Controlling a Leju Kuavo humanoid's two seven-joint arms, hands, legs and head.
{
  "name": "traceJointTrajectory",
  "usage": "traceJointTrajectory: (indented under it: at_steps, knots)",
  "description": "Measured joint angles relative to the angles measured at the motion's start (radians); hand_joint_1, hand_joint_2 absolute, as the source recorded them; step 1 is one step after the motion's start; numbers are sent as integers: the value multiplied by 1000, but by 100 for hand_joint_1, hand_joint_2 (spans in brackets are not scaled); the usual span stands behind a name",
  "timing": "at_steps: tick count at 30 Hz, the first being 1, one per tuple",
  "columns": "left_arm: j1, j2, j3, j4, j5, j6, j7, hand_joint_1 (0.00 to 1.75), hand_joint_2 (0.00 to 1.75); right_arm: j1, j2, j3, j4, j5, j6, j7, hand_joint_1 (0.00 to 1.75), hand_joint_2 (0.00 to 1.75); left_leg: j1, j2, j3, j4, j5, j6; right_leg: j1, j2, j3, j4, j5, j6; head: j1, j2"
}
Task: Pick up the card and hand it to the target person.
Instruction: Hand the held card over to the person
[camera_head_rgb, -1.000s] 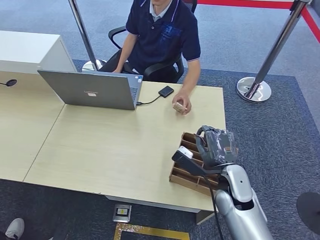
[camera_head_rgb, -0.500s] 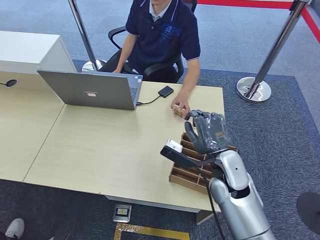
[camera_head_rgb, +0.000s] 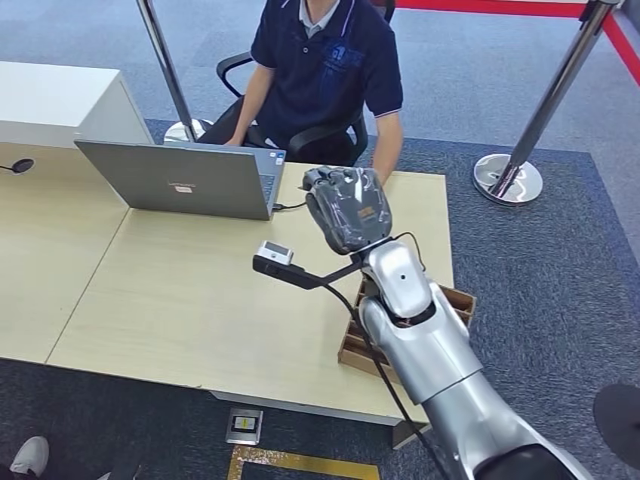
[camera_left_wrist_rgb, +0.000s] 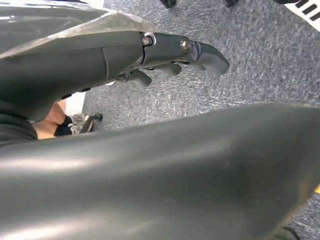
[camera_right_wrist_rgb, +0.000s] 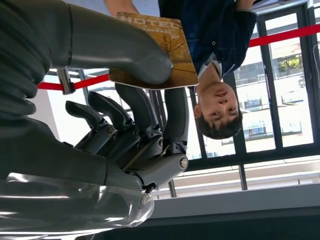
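Right hand (camera_right_wrist_rgb: 124, 125): smooth dark grey plastic fingers, clear glossy film over its back. Card (camera_right_wrist_rgb: 166, 52): printed, faintly glossy paper. Desk (camera_head_rgb: 189, 290): matt pale wood-look top. Tray (camera_head_rgb: 453, 298), lower right: brown cardboard. Floor (camera_left_wrist_rgb: 245, 55): rough grey carpet. Stanchion (camera_head_rgb: 555, 90): polished metal.

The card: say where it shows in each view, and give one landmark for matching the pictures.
Head view: hidden behind the raised right hand, near the picture's centre.
Left wrist view: not in it.
Right wrist view: card pinched under the thumb, near the person.
Shared landmark: the person's dark blue shirt.
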Motion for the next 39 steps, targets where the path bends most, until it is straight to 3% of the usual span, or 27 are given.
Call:
traceJointTrajectory:
  at_steps: [7,19,20,22,23,24,26,32,39]
  knots:
    - [-2,-1,0,0,0,2,1,0,0,-50,42,7,147,19,-58,19,175,175,0,0,0,0,0,0,0,0,0,0,0,0,0,0]
    - [-2,-1,0,1,4,7,8,0,0,-63,47,7,251,35,-47,35,175,175,0,0,0,0,0,0,0,0,0,0,0,0,0,0]
    - [-2,-1,0,1,5,8,8,0,0,-63,47,7,256,38,-40,39,142,175,0,0,0,0,0,0,0,0,0,0,0,0,0,0]
    - [-2,-1,0,1,5,10,8,0,0,-63,47,7,266,43,-22,47,55,175,0,0,0,0,0,0,0,0,0,0,0,0,0,0]
    - [-2,-1,0,1,5,11,8,0,0,-63,47,7,271,42,-11,52,11,131,0,0,0,0,0,0,0,0,0,0,0,0,0,0]
    - [-2,-1,0,1,5,11,8,0,0,-63,47,7,276,39,1,57,0,87,0,0,0,0,0,0,0,0,0,0,0,0,0,0]
    - [-2,-1,0,1,5,11,8,0,0,-62,47,5,287,31,29,74,0,0,0,0,0,0,0,0,0,0,0,0,0,0,0,0]
    - [-2,-1,0,1,7,12,8,0,0,-61,48,-19,305,-7,39,106,0,0,0,0,0,0,0,0,0,0,0,0,0,0,0,0]
    - [-2,-1,0,1,25,19,8,0,0,4,42,-81,202,-51,-96,107,0,0,0,0,0,0,0,0,0,0,-1,-1,0,0,0,0]
